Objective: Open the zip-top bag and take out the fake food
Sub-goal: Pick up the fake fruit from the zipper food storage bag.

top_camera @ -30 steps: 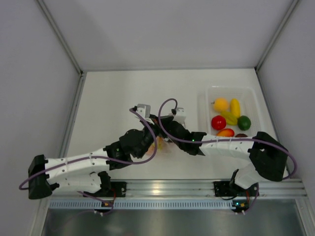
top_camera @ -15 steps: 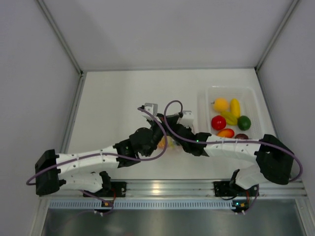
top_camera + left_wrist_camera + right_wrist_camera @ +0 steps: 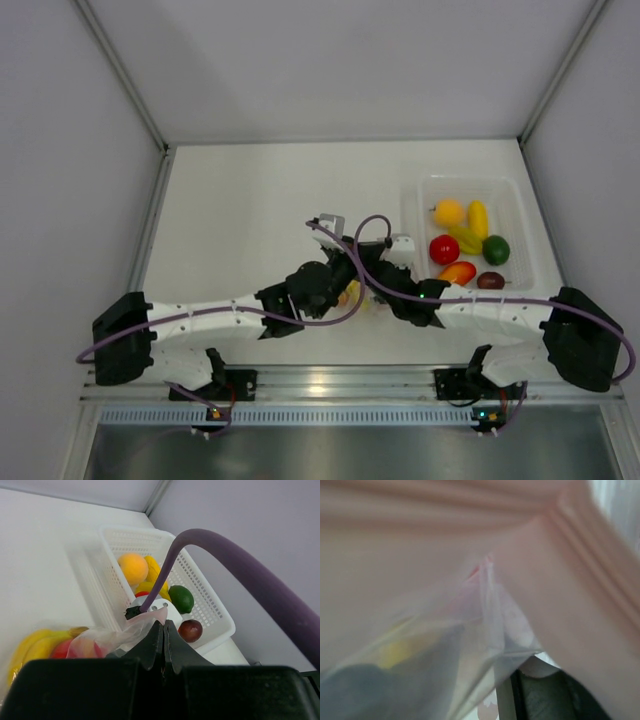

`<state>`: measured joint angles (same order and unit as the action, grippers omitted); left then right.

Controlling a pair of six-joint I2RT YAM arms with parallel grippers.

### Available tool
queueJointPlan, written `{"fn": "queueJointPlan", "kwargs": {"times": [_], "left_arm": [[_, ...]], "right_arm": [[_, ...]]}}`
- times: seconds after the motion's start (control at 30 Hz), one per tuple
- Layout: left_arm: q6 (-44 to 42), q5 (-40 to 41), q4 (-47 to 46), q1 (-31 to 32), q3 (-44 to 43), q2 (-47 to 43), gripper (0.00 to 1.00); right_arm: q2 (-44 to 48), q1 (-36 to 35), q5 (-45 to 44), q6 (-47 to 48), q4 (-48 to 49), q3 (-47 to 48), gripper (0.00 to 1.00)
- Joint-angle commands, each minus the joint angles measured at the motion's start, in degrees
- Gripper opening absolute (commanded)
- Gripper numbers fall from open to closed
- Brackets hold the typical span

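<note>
You are early in the job: the bag (image 3: 100, 640) hangs between the two arms at the middle of the top view, and fruit (image 3: 30, 647) sits inside it, with yellow bananas and something red showing through the plastic at the lower left of the left wrist view. More pieces lie in the tray (image 3: 212, 611) at the right, so part of the emptying may be done, but at least these few are left to take out. Your left gripper (image 3: 163, 630) is clenched on the bag's top edge, right at the pink zip strip (image 3: 150, 616). Your right gripper (image 3: 368, 288) is pressed so near the plastic that its own view is only blurred film and pink strip, and you cannot tell whether it grips or has let go. Whether the zip is parted is not clear either. The bag's long axis looks to run from lower left up to the pinched strip, mouth end toward the tray.
</note>
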<state>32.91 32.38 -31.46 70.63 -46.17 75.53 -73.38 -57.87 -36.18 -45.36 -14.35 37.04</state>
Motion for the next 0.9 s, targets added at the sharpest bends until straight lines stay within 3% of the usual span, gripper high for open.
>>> {"fn": "queueJointPlan", "kwargs": {"times": [0.0,0.43,0.63,0.87], "left_arm": [[-1.00,-7.50,6.50,1.79,0.47,3.13,0.00],[-6.71,-15.77,4.22,1.79,-0.23,1.91,0.00],[-8.38,-18.05,4.13,1.79,-0.23,1.47,0.00],[-9.61,-18.93,4.22,1.79,0.12,0.94,0.00]], "right_arm": [[2.90,2.31,-0.73,2.90,8.63,1.81,0.34],[2.29,6.54,5.59,8.71,21.37,0.14,0.50],[-2.55,8.38,7.00,9.85,22.96,2.25,0.67],[-6.77,10.14,9.37,11.61,25.07,5.23,0.68]]}}
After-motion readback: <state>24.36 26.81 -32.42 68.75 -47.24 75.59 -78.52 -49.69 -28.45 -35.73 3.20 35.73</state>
